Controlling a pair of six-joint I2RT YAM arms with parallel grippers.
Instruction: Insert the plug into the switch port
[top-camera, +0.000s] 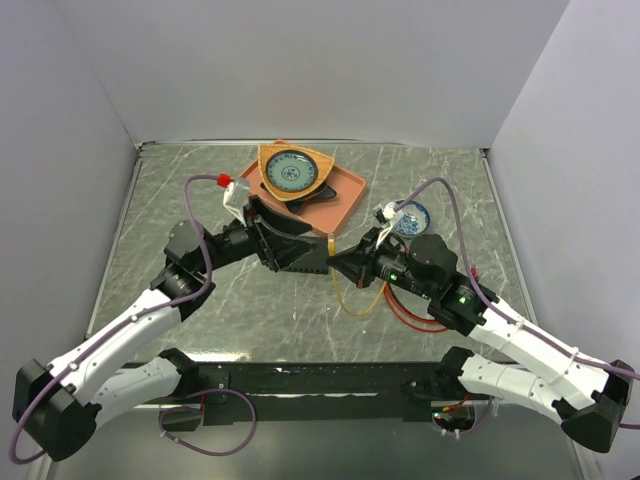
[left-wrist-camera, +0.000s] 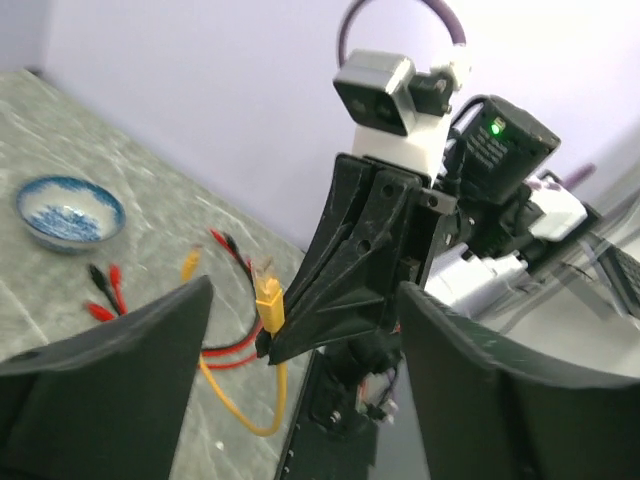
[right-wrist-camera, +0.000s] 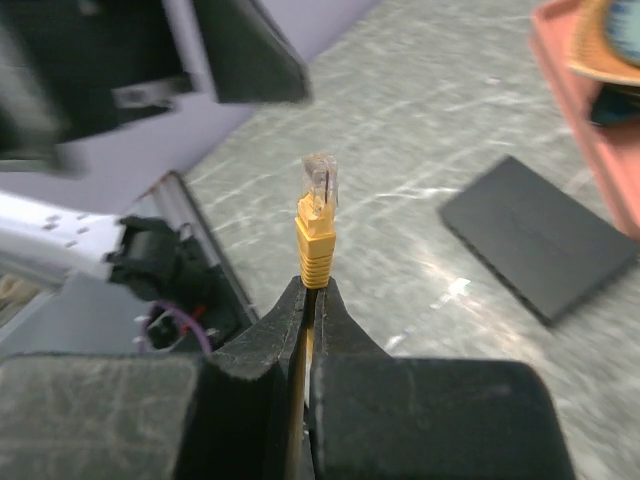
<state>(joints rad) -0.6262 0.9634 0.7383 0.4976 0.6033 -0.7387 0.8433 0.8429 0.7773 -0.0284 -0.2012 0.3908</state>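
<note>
A yellow plug with a clear tip stands straight up out of my right gripper, which is shut on the yellow cable just under the plug's boot. In the left wrist view the same plug pokes from the right gripper's black tips. My left gripper is open and empty, its fingers wide apart and facing the plug. The flat black switch box lies on the table beside the orange tray; a row of ports shows along its front edge. From above, the left gripper and right gripper nearly meet.
The orange tray at the back holds a woven plate with a blue dish. A small blue bowl sits behind the right arm. The yellow cable loop hangs from the right gripper, and red and black clip leads lie on the marble top.
</note>
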